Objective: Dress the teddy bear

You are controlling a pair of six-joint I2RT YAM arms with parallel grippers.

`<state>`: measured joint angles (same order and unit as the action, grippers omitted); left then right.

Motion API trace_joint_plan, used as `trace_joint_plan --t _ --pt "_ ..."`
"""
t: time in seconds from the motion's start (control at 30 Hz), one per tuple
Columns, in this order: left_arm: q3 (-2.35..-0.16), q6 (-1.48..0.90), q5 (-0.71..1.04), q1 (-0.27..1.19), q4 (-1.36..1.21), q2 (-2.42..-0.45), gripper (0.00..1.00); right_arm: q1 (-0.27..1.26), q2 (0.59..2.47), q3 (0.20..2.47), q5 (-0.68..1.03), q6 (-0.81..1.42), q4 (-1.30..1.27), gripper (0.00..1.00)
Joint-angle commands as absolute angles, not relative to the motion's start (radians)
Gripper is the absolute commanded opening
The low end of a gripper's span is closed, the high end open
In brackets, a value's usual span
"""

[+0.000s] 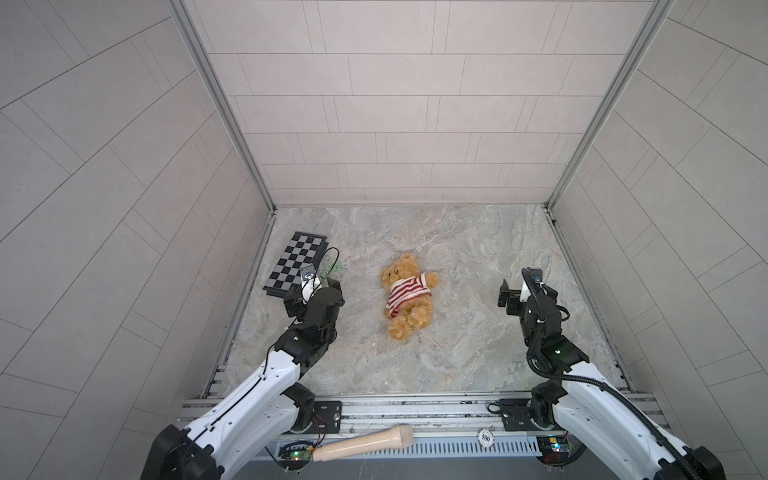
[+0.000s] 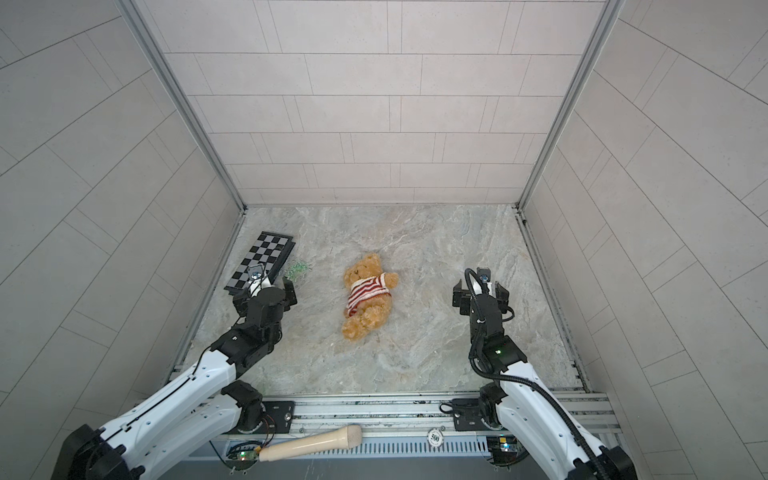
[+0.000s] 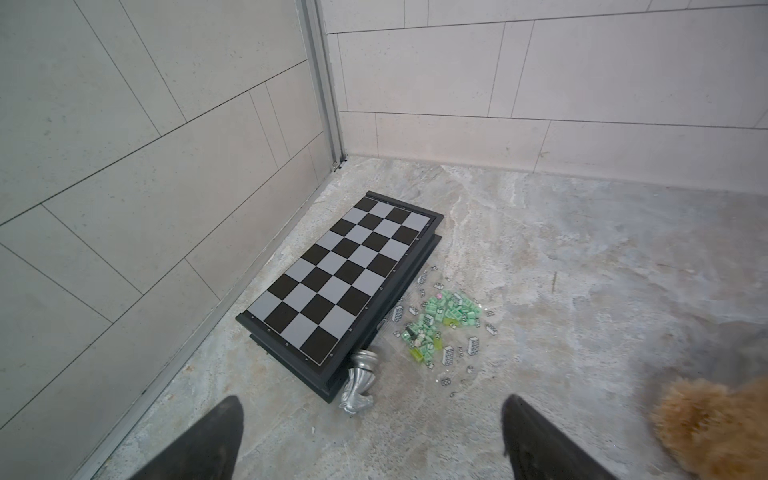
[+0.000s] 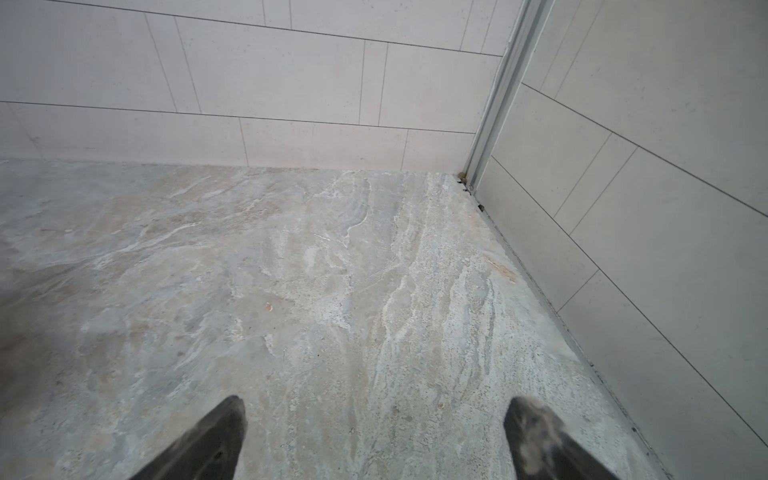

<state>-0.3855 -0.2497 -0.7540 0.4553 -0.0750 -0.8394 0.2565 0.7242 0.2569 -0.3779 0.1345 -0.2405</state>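
You will find only one marking you can read: the number 500 printed in the middle of the round white chip (image 1: 485, 436), which lies on the slotted strip (image 1: 457, 449) at the front edge in both top views. In the left wrist view, the small white marks along the chessboard (image 3: 332, 282) border are too small for you to read. The clear bag (image 3: 440, 328) beside the chessboard shows only printed brick drawings.

Pale grey tiled walls (image 1: 374, 104) on three sides, aluminium corner posts (image 1: 222, 104), marbled stone floor (image 1: 457, 332), even soft light
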Motion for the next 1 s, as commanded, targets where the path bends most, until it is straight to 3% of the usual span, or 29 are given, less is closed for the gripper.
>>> trace_joint_plan --t 0.0,0.17,0.47,0.97 --pt "-0.337 -0.12 -0.712 0.411 -0.275 -0.849 1.0 0.205 0.779 0.237 -0.349 0.136 -0.4 1.0" --pt "-0.27 -0.017 -0.625 0.346 -0.477 -0.901 1.0 0.161 0.917 0.235 -0.357 0.138 -0.54 1.0" --pt "-0.213 -0.045 -0.494 0.235 -0.676 -1.049 1.0 0.143 1.132 0.255 -0.387 0.117 -0.76 0.99" --pt "-0.277 -0.033 -0.438 0.188 -0.774 -1.199 1.0 0.135 1.319 0.24 -0.399 0.049 -0.956 0.97"
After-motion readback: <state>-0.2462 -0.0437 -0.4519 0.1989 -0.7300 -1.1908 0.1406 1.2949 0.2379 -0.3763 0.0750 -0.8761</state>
